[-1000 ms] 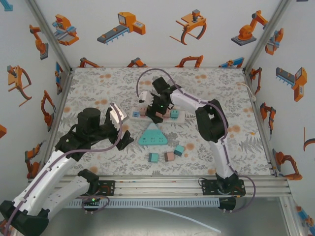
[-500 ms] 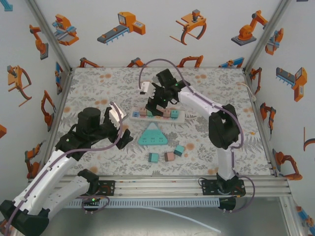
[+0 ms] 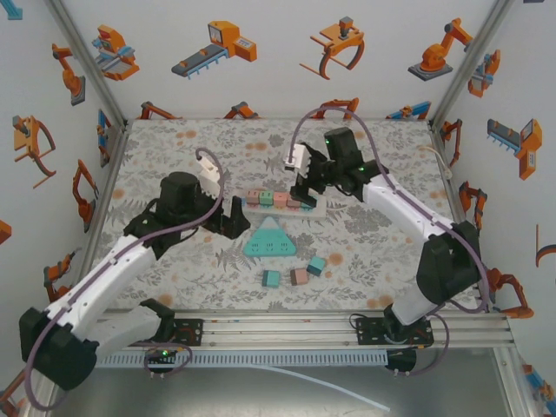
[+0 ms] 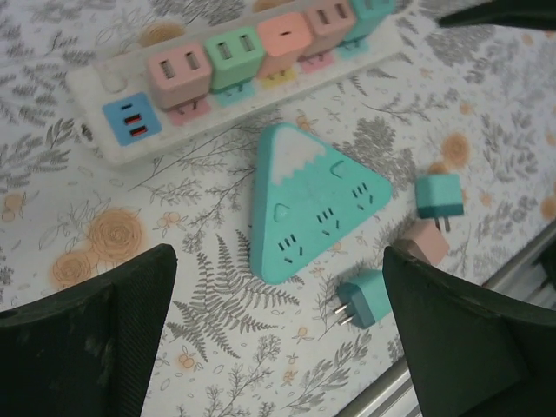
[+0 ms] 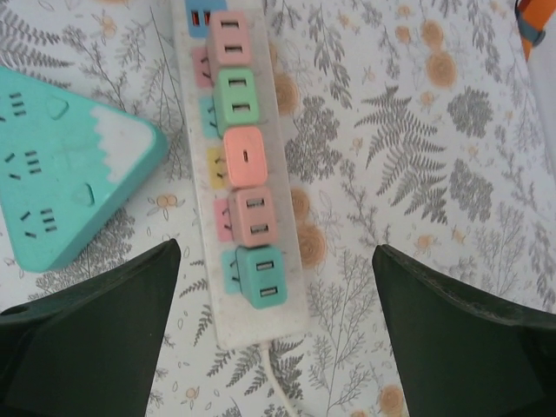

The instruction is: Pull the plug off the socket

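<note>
I see the left claw (image 3: 234,215) at the left end of the power strip (image 3: 321,208), its jaws spread wide with nothing between them. In its wrist camera, two dark fingers (image 4: 87,347) stand well apart at the bottom corners.

The one power strip lies left to right across the middle of the flowered table (image 3: 174,156), with a blue panel (image 4: 132,119) at its left end. I count five plugs seated in it, side by side in one row. From left to right they are the left pink plug (image 5: 230,36), green plug (image 5: 237,100), orange plug (image 5: 245,156), right pink plug (image 5: 254,215) and teal plug (image 5: 262,276).

Just near of the strip lies one teal triangular socket (image 3: 269,239) with nothing plugged into it. Nearer still, three loose plugs lie on the table: one loose teal plug (image 3: 272,278), one loose pink plug (image 3: 299,277) and a second loose teal plug (image 3: 316,266).

The right claw (image 3: 304,187) is over the right half of the strip. Its jaws gape too and grip nothing, and the row of plugs shows between its fingers (image 5: 469,330).
</note>
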